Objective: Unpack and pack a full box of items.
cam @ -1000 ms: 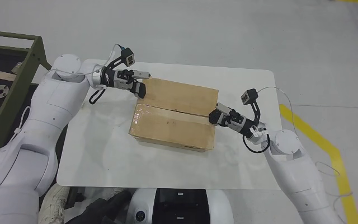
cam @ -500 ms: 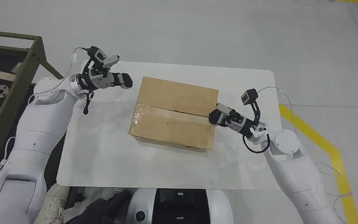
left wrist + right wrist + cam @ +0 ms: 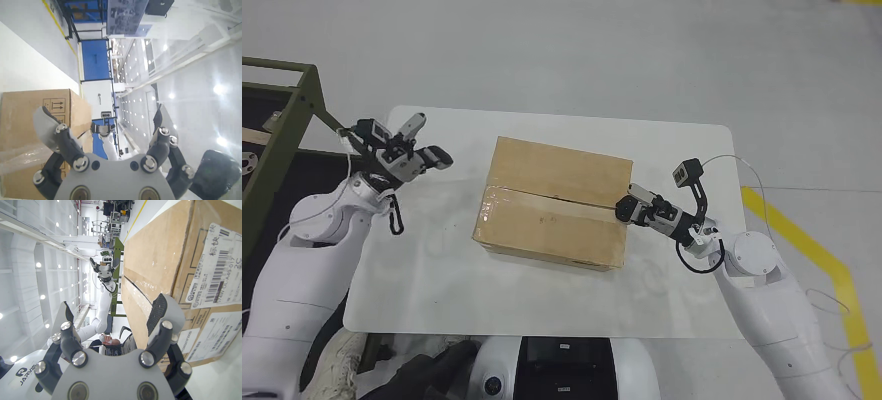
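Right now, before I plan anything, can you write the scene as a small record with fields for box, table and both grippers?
Box: cardboard box, flaps closed, clear tape on the top seam, mid-table
Table: white table
Left arm: left gripper, fingers open, apart from the box, over a table corner
Right arm: right gripper, fingers open, at the box's labelled end by the seam; contact unclear
Held: nothing

One cardboard box (image 3: 554,203), one table (image 3: 422,270), one green frame (image 3: 304,90), two claws: left claw (image 3: 430,140), right claw (image 3: 626,203).
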